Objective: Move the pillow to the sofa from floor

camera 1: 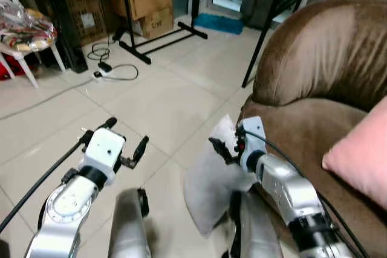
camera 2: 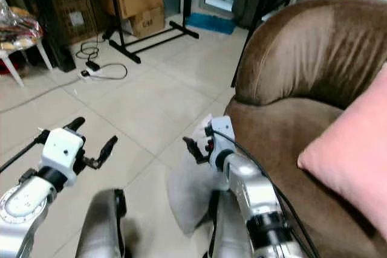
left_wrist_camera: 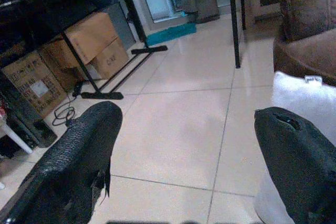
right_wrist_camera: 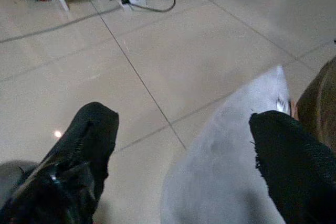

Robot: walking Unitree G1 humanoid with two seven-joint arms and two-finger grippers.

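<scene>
while the white pillow (camera 1: 208, 179) leans on the floor (camera 1: 151, 107) against the front of the brown sofa (camera 1: 314, 89), the right tool (camera 1: 227, 143) sits at its upper corner with fingers spread wide, one finger (right_wrist_camera: 286, 166) over the fabric and the other (right_wrist_camera: 84, 145) over bare tile; whether it touches the pillow is hard to say. off to that tool's left, the left tool (camera 1: 124, 140) hovers above the floor, also wide, holding nothing. a pink cushion (camera 1: 360, 155) lies on the sofa seat to the right tool's right. beyond both tools stand cardboard boxes (camera 1: 142, 1) and a power strip (camera 1: 103, 74).
</scene>
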